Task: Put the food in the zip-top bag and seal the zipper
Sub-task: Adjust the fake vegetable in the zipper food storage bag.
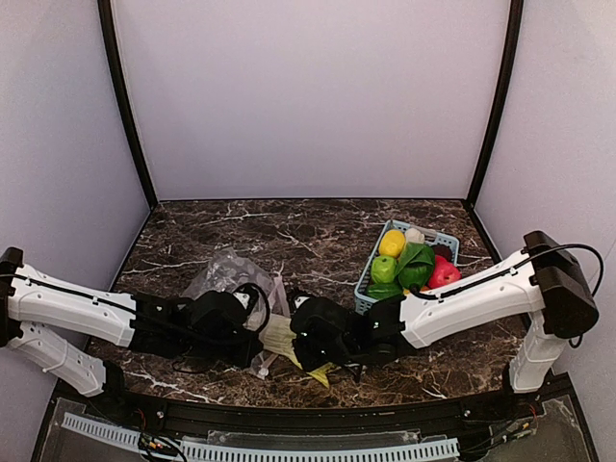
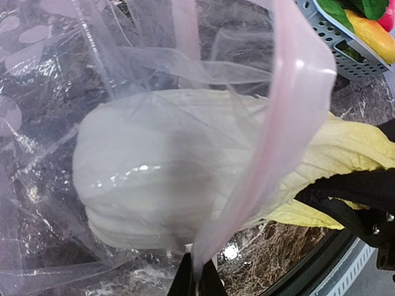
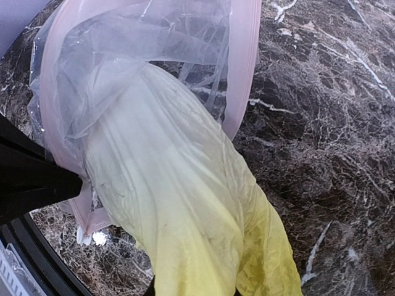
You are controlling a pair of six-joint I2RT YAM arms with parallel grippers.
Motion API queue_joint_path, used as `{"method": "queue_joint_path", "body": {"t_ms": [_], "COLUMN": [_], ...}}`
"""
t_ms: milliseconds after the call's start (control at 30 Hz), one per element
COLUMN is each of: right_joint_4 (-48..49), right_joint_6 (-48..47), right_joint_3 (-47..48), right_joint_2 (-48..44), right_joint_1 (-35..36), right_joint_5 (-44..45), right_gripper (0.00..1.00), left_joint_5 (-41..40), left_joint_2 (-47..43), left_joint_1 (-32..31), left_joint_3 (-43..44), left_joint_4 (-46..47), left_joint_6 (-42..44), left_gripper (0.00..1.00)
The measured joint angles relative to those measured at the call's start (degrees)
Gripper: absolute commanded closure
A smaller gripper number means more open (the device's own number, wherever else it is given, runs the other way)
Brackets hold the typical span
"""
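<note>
One left gripper point(image 2: 196, 280) has its fingers pressed together, pinching the pink zipper point(image 2: 290, 123) of one clear zip-top bag point(image 1: 223, 272). One napa cabbage point(image 2: 160, 172) lies on the marble table point(image 1: 289, 231), white base inside the bag's mouth, yellow leaves outside. One right gripper point(image 1: 300, 339) clamps those leaves. At right, one blue basket point(image 1: 367, 285) holds one lemon point(image 1: 392, 243), one green apple point(image 1: 383, 269), one leafy vegetable point(image 1: 416, 262) and one red fruit point(image 1: 444, 274).
</note>
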Motion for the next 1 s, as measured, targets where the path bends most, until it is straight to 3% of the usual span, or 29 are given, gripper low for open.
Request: {"method": "queue_joint_path", "body": {"t_ms": [233,600,1000], "right_joint_4": [-6.8,-10.9,-8.3], "right_joint_6": [-1.4,-1.7,-0.5], "right_joint_3": [6.6,8.8,7.3], "right_joint_2": [1.2,3.7,-6.0], "right_joint_1": [-0.8,-3.7,-8.3], "right_joint_5": [1.4,-1.1,-10.9], "right_gripper": [1.0,1.0,1.0], "left_joint_5": [4.0,6.7,10.3], "left_joint_2": [-1.9,-4.7,-5.1], "left_joint_1": [0.0,0.0,0.1], "left_joint_3": [0.0,-2.2,-7.8], "left_joint_4": [2.2,6.0,12.0], "left_joint_6": [4.5,6.8,6.3], "left_gripper": [0.99,0.99,0.99]}}
